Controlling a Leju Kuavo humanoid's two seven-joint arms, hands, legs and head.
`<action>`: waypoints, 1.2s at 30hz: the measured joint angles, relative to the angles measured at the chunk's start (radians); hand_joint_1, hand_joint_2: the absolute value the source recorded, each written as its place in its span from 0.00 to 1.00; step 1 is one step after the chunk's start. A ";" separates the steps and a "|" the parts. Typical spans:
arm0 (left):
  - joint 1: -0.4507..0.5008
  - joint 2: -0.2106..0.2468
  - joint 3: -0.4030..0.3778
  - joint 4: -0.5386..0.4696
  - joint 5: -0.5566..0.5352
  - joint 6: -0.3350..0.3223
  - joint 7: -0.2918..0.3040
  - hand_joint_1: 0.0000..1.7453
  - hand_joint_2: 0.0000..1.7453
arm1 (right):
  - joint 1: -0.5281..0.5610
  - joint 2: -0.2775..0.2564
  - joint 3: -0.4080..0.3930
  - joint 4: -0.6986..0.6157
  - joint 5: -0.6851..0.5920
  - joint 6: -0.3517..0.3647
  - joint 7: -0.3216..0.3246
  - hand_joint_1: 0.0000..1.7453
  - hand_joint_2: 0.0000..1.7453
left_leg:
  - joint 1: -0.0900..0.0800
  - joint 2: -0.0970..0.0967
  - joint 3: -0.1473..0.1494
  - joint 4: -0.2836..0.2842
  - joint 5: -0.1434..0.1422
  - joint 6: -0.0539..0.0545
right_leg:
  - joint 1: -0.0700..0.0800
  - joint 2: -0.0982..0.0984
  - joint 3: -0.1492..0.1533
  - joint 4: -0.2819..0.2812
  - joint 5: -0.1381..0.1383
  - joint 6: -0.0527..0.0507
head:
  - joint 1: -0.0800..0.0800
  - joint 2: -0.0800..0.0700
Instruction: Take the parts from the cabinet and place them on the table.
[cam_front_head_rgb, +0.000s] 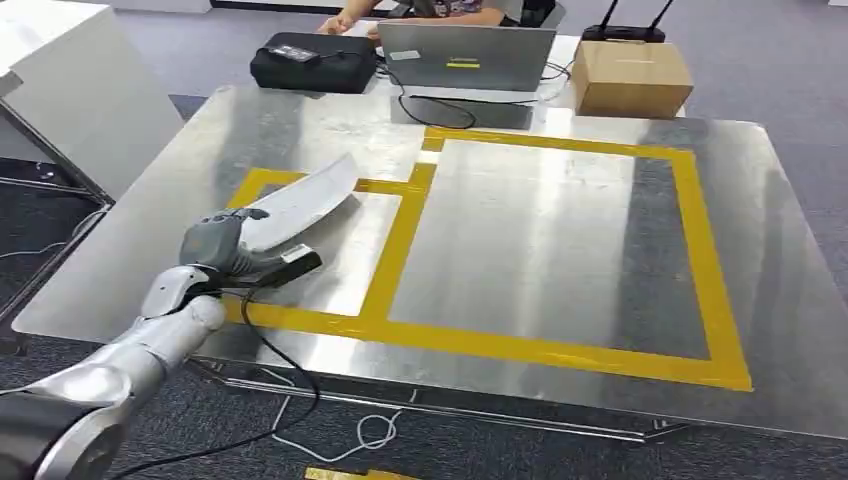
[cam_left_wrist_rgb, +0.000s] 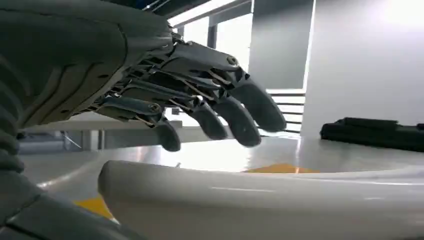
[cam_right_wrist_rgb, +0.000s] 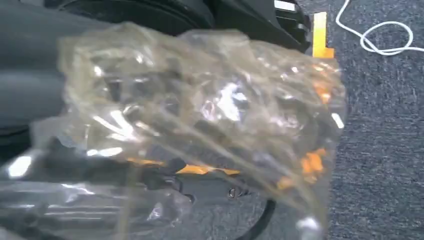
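Now the left hand (cam_front_head_rgb: 222, 243) reaches over the near-left part of the steel table (cam_front_head_rgb: 560, 230), at the near end of a curved white panel part (cam_front_head_rgb: 300, 203). That part lies inside the smaller yellow-taped rectangle (cam_front_head_rgb: 398, 240), its far end angled toward the table's middle. From the left wrist view the fingers (cam_left_wrist_rgb: 240, 120) are spread and raised just above the part's white surface (cam_left_wrist_rgb: 260, 200), not closed on it. In the right wrist view a crinkled clear plastic bag (cam_right_wrist_rgb: 200, 115) covers the right hand, so whether it holds anything cannot be told. Beyond the table stand a laptop (cam_front_head_rgb: 466, 58), a black case (cam_front_head_rgb: 313, 62) and a cardboard box (cam_front_head_rgb: 631, 78).
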 joint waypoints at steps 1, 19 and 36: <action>0.038 -0.002 0.008 -0.048 0.027 -0.009 -0.037 0.00 0.00 | 0.001 0.001 0.000 0.000 -0.009 0.000 -0.004 0.00 0.00 | 0.000 0.000 0.000 0.000 0.000 0.000 | 0.000 0.000 0.000 0.000 0.000 0.000 | 0.000 0.000; 0.780 0.017 0.092 -1.141 0.552 -0.241 -0.371 0.00 0.00 | 0.041 0.036 -0.019 0.008 -0.103 -0.007 -0.052 0.00 0.00 | -0.001 0.003 0.021 -0.016 -0.007 0.028 | -0.005 0.001 0.021 -0.008 -0.013 0.025 | -0.001 0.000; 0.889 -0.114 0.405 -1.175 0.778 -0.429 -0.466 0.00 0.00 | 0.039 0.050 -0.019 0.023 -0.119 -0.006 -0.069 0.00 0.00 | 0.013 0.003 -0.013 0.037 -0.044 -0.033 | -0.019 -0.003 0.046 -0.022 -0.018 -0.014 | -0.005 0.000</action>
